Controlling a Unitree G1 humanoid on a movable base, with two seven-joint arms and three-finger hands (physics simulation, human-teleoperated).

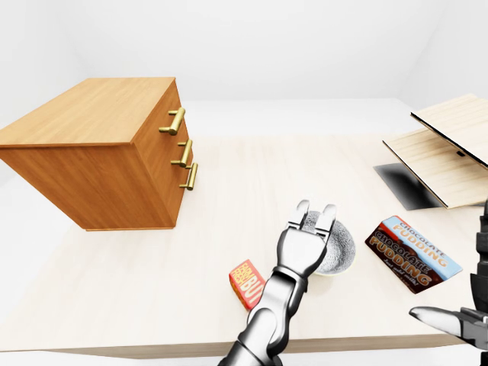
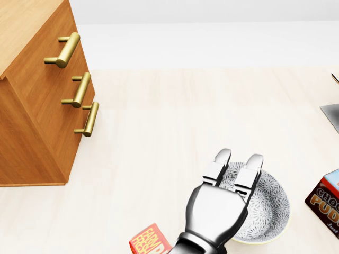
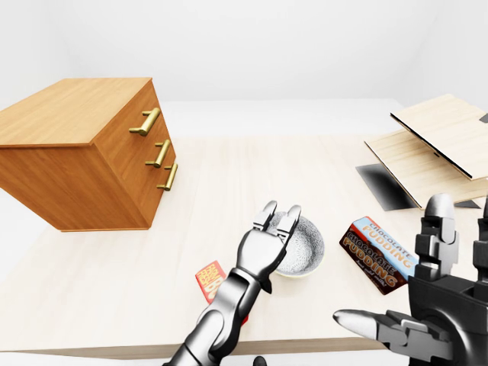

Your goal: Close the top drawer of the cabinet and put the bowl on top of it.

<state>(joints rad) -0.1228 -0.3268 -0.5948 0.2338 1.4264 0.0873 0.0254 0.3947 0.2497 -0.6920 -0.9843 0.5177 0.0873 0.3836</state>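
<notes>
Two of my left fingers (image 2: 253,164) lie straight and open over the bowl (image 2: 271,203), gripping nothing. Round, with no long axis, it sits mouth-up on the worktop (image 2: 185,116), well apart from the cabinet (image 1: 99,152). Beside it, a box (image 1: 413,255) reads "CHOCOLATE PUDDING".

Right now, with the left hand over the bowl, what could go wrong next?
The left hand lies over the bowl, fingers not closed on its rim: lifting now may tip or drop it. The red box beside the forearm may get knocked on the sweep towards the cabinet.
</notes>
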